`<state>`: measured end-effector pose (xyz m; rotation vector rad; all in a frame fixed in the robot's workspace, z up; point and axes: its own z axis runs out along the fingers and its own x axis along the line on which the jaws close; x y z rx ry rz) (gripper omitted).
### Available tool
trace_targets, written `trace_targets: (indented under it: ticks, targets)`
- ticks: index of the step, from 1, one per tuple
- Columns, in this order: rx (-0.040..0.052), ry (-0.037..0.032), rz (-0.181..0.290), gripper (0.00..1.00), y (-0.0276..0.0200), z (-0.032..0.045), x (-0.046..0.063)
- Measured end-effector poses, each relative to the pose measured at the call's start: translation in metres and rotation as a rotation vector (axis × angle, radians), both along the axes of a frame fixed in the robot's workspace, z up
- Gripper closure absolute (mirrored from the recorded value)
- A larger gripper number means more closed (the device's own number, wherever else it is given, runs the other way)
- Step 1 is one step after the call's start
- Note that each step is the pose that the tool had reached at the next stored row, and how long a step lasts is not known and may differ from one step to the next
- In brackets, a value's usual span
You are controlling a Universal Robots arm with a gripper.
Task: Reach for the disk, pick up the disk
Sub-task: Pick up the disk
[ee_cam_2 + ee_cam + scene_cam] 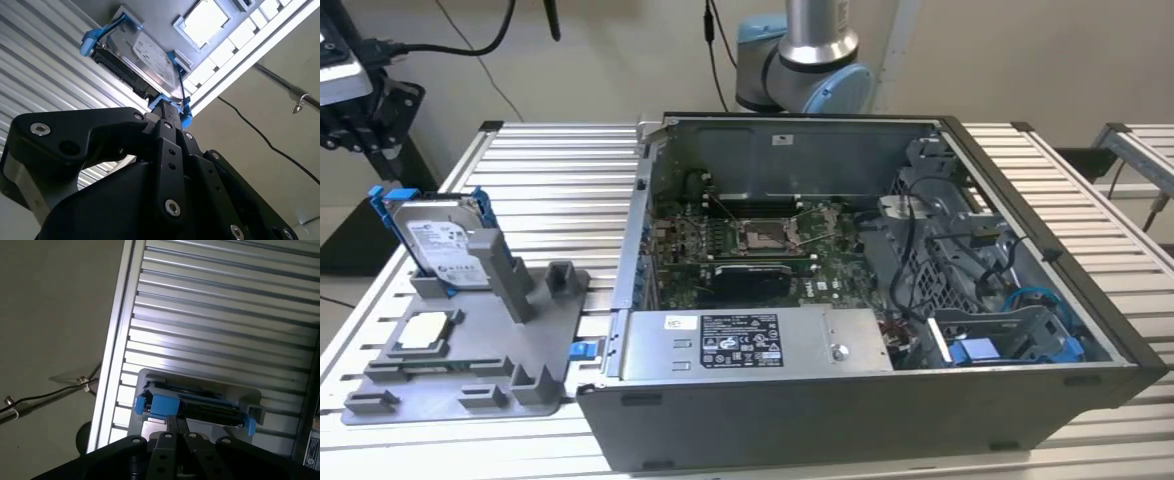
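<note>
Fingers (169,117) of the black gripper (168,106) are closed together, clear of the rectangular silver-grey metal disk (443,238) with blue side rails, which stands on edge in the grey plastic fixture (494,375).

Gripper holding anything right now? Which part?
Nothing held. The disk stands alone in its grey holder in the exterior view; the gripper faces its blue rail without contact.

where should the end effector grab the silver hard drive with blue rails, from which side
Probably the free upper half of the silver-grey metal hard drive, across its two broad flat faces, from above. It stands on edge, lower part seated in the grey plastic fixture, with blue plastic rails along its narrow sides.
</note>
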<state>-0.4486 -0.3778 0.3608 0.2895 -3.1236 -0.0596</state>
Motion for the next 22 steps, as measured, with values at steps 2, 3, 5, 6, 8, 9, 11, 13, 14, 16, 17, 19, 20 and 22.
trace_targets:
  ticks: [2,3,5,6,8,9,11,13,14,16,17,19,20,22]
  targets:
    - [0.0000,0.0000,0.021,1.00,0.0000,0.0000,0.0000]
    - [0.0000,0.0000,0.031,1.00,0.0000,0.0000,0.0000]
    - [0.0000,0.0000,0.041,1.00,0.0000,0.0000,0.0000]
    - [0.0000,0.0000,0.043,1.00,0.0000,0.0000,0.0000]
    - [0.0000,0.0000,0.043,1.00,0.0000,0.0001,0.0000]
    - [0.0000,0.0001,0.043,1.00,0.0000,0.0001,0.0000]
    - [0.0000,0.0001,0.043,1.00,0.0000,0.0001,0.0000]
    - [0.0000,0.0001,0.044,1.00,0.0000,0.0001,0.0000]
    - [0.0000,0.0001,0.045,1.00,0.0000,0.0001,0.0000]
    - [0.0000,0.0001,0.053,1.00,0.0000,0.0001,0.0000]
    - [0.0000,0.0000,0.061,1.00,0.0000,0.0000,0.0000]
    - [0.0000,0.0001,0.082,1.00,0.0000,0.0001,0.0000]
    - [0.0000,0.0000,0.094,1.00,0.0000,0.0001,0.0000]
    - [0.0000,0.0000,0.122,1.00,0.0000,0.0001,0.0000]
